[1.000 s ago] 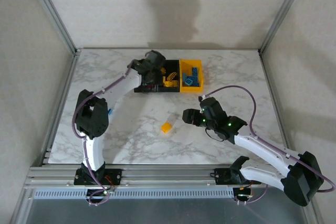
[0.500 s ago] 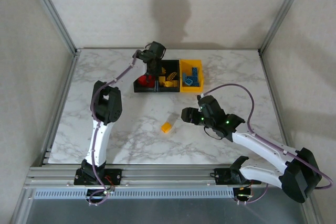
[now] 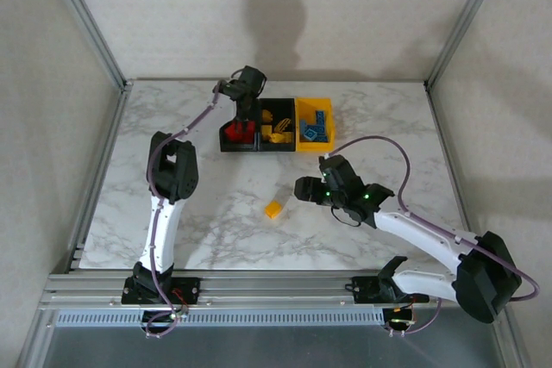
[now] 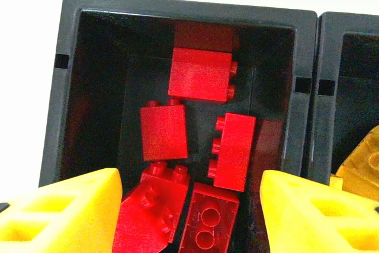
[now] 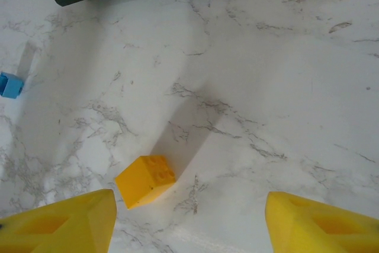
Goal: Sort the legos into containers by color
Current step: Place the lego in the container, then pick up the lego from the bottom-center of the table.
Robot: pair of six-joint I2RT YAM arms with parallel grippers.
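Loose yellow lego (image 3: 273,208) lies mid-table on the marble table (image 3: 388,118), at approx 8 o'clock from my right gripper (image 3: 302,189), near but not touching. My read: hard, light plastic, stiff, with smooth walls, so it could skid or pop out if pinched on a corner. I'd take it across two flat opposite sides, not over the studs. In the right wrist cam it sits skewed, toward 11 o'clock of the finger gap, so the wrist prob needs a twist to square up. R fingers stand apart, nothing btwn them.

R arm reaches from its base at 5 o'clock low across the table, wrist tipped down. L arm is stretched out to 12 o'clock, its left gripper (image 4: 190,205) pointing down at a slant over the left black bin (image 4: 177,4). Its fingers are spread and empty, with the red legos (image 4: 201,75) lying in the bin below. A blue lego (image 5: 10,85) lies on the table at 9 o'clock in the right wrist cam.
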